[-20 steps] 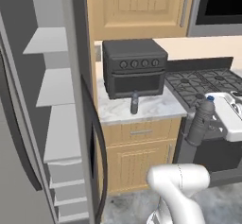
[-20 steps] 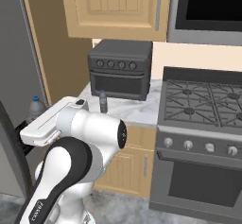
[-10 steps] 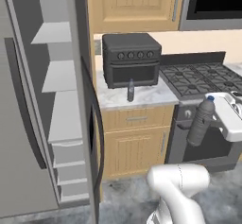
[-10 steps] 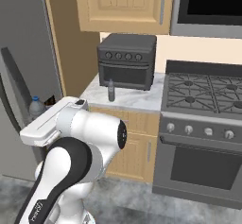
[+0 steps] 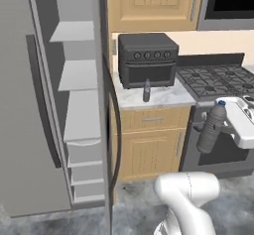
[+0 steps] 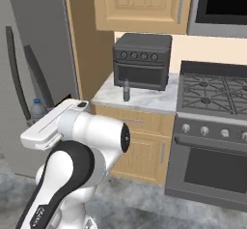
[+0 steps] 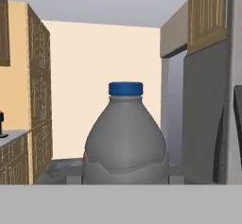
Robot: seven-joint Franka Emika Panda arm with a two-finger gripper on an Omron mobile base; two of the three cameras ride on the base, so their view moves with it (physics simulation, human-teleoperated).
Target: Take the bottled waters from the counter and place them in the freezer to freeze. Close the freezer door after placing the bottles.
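Black toaster oven [image 5: 147, 59] at frame centre; gas stove [image 5: 216, 78] with oven door to its right; wooden wall cabinet [image 5: 151, 3] at top; microwave [image 5: 231, 3] upper right.

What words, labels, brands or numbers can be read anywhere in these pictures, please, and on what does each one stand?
Only "FRANKA" can be read, on the robot arm.
Held bottle: its darker band carries no lettering that I can make out.
Second bottle on the counter: too small to tell.
Toaster oven knobs: no readable markings.
Stove knobs: no readable markings.
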